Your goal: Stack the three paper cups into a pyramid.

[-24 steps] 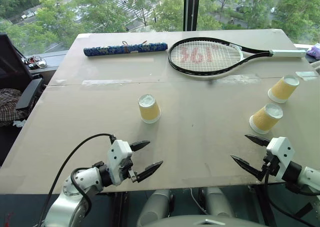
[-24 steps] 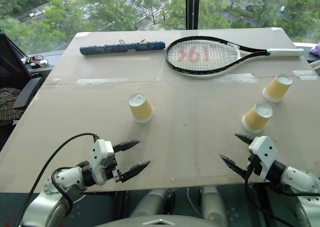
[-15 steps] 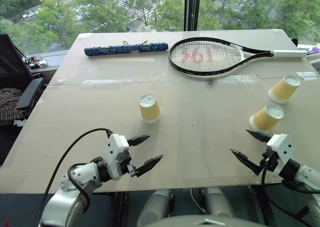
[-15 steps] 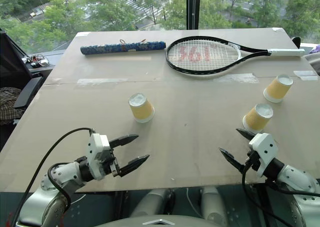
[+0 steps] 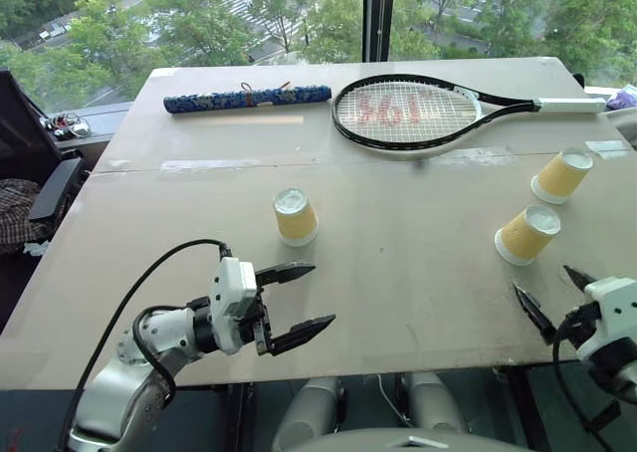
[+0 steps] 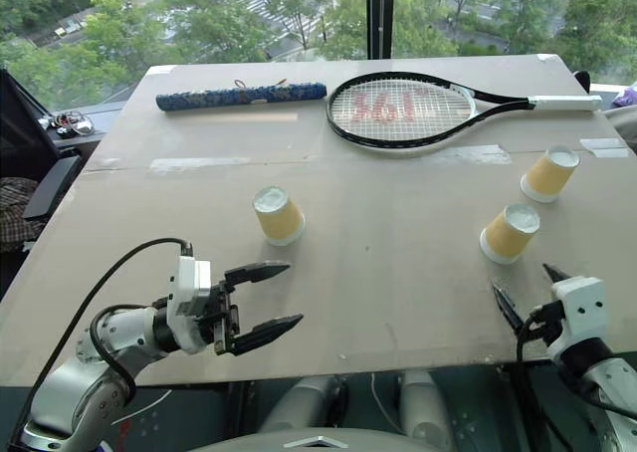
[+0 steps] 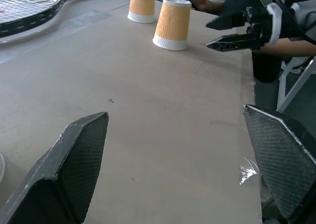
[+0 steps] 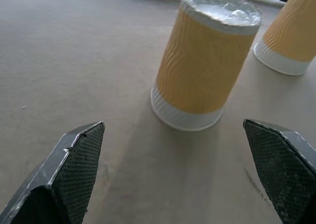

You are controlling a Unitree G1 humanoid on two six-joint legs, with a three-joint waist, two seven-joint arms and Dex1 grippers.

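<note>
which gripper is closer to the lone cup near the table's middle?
Left. The left gripper hangs open at the table's near edge, just short of the lone cup. The right gripper, also open, sits far off by the near right-side cup.

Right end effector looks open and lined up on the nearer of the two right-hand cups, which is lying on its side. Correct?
Not quite. That nearer cup is not on its side: it stands upside down on its rim, base up, as the right wrist view shows. The right end effector is indeed open and lined up on it, with the second cup behind.
</note>
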